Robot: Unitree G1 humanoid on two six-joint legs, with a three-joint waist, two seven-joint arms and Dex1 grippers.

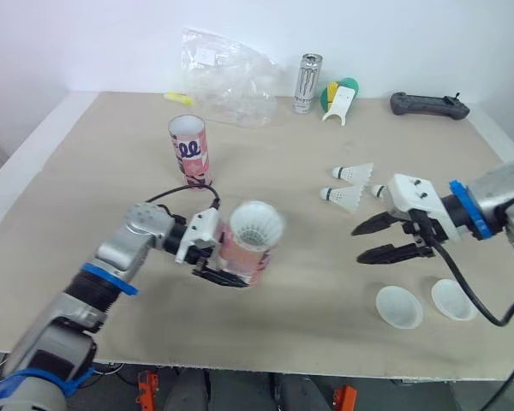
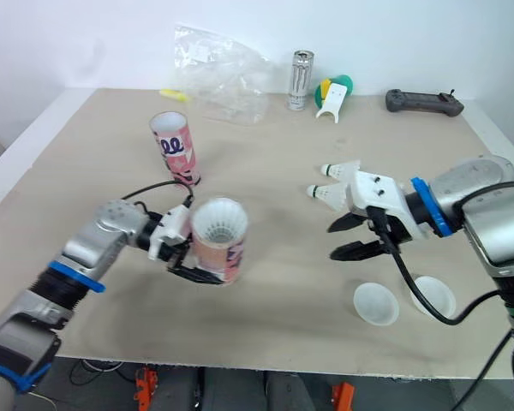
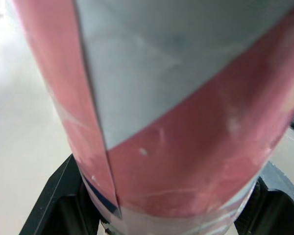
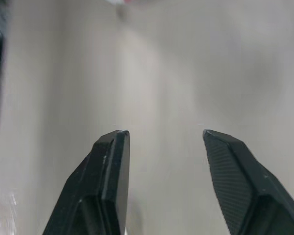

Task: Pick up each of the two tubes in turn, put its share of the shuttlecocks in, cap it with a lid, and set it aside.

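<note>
Left gripper [image 1: 221, 270]: I read it as clamped on the pink tube [image 1: 248, 244], one black finger on each side of the body. The tube is tilted, its open mouth turned up toward the head camera. A white shuttlecock skirt [image 1: 256, 228] shows inside the mouth.

Second tube [image 1: 189, 151]: upright on the table [image 1: 94, 197], beyond the left gripper and well apart from it.

Right gripper [image 1: 361, 243]: partly open and empty, above bare table. Its fingers [image 4: 112, 166] point toward the held tube.

Three loose shuttlecocks [image 1: 353, 173] [image 1: 344, 198]: lying on the far side of the right gripper, near it.

Two white lids [image 1: 399, 306] [image 1: 453, 300]: on its near side, side by side.

Far edge, past both grippers: a clear plastic bag [image 1: 227, 77], a can [image 1: 307, 83], a black controller [image 1: 428, 104].
</note>
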